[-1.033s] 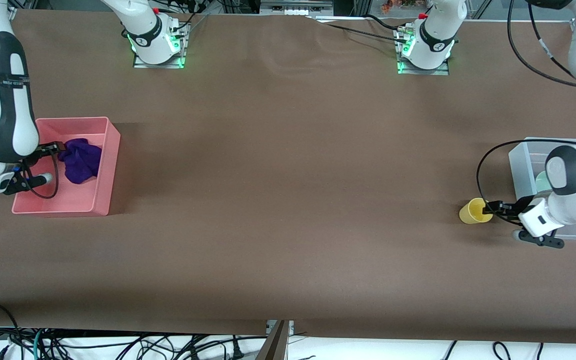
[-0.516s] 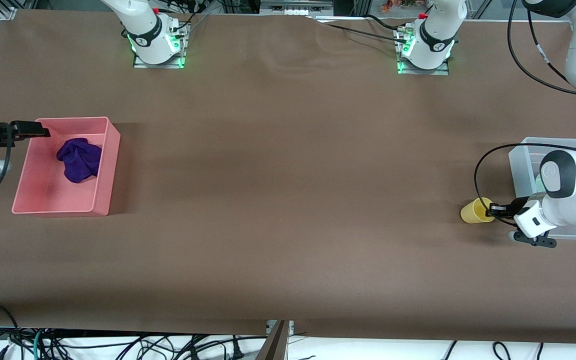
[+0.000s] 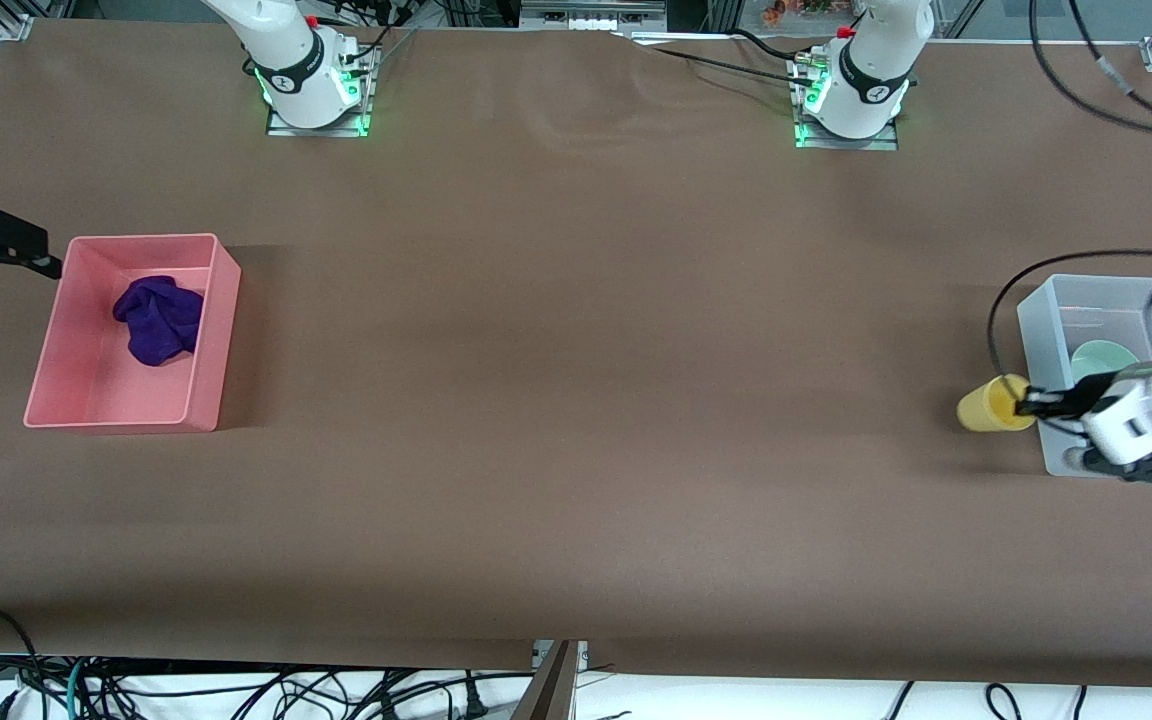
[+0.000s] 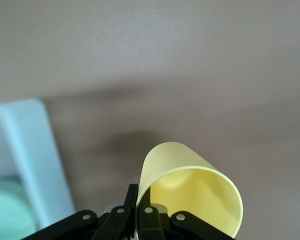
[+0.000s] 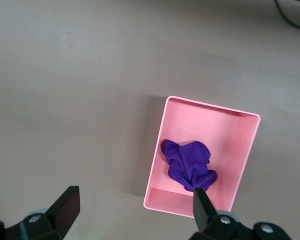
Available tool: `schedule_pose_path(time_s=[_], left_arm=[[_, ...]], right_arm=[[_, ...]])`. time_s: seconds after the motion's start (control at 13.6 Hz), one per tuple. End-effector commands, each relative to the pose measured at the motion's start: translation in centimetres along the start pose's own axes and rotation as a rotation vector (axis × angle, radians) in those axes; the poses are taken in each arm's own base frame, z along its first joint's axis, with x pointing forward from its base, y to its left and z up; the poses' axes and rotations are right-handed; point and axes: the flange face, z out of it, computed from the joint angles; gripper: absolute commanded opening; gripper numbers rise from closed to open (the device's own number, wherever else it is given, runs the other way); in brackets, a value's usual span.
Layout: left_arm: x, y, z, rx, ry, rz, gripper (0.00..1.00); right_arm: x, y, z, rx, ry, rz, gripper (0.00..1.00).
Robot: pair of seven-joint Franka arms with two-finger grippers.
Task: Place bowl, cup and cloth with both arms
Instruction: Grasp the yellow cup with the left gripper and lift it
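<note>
Gripping the yellow cup by its rim, the left gripper holds it tipped on its side in the air, just beside the wall of a translucent grey bin at the left arm's end of the table. The left wrist view shows the two fingers pinched on the cup's lip, its open mouth turned toward the camera. The mint-green bowl sits inside that bin, partly covered by the arm.

At the right arm's end, at 9 o'clock of the front view, the purple cloth lies rumpled in a pink bin, in the half farther from the front camera. The right gripper hangs over the table edge just outside the pink bin, at its 10 o'clock corner, its fingers spread wide and holding nothing; its wrist camera looks straight down on the cloth and bin.

A brown mat covers the whole table, faintly wrinkled near 12 o'clock between the two arm bases, whose rings glow green. Loose black cables trail along the floor at 6 o'clock.
</note>
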Motion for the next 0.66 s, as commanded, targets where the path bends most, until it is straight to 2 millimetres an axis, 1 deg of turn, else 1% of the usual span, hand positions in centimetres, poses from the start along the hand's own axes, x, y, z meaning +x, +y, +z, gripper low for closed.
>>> schedule_pose_path(time_s=[0.0,0.07,0.15,0.22,0.3,0.37,0.44,0.52,0.59], left_arm=[[-3.1,-2.6,-4.6,0.108,-0.061,0.071,0.00],[-4.3,-4.8,-4.8,0.143,-0.077,0.088,0.00],[-5.3,-7.2,-4.3,0.154,-0.088,0.096,0.00],[-5.9,-9.3,-3.5,0.166,-0.084,0.118,0.00],[-6.3,-11.3,-1.8,0.173,-0.073,0.148,0.00],[-6.9,-13.4,0.0,0.175,-0.046,0.169,0.00],[-7.3,-15.5,2.2,0.177,-0.012,0.180,0.00],[-7.1,-16.9,4.3,0.180,0.019,0.198,0.00],[-7.2,-18.0,5.9,0.175,0.037,0.204,0.00]], right_arm=[[-1.7,-0.5,-0.4,-0.058,-0.025,-0.008,1.00],[-1.7,-1.6,-0.2,-0.051,-0.041,-0.016,1.00],[-1.8,-2.2,0.0,-0.047,-0.053,0.001,1.00],[-2.1,-2.5,-0.1,-0.045,-0.052,0.061,1.00],[-2.0,-3.4,0.1,-0.044,-0.058,0.092,1.00],[-1.9,-3.8,0.1,-0.045,-0.058,0.090,1.00],[-1.7,-3.8,0.3,-0.044,-0.059,0.088,1.00],[-1.5,-3.8,0.5,-0.045,-0.063,0.088,1.00],[-1.5,-3.6,0.6,-0.046,-0.065,0.088,1.00]])
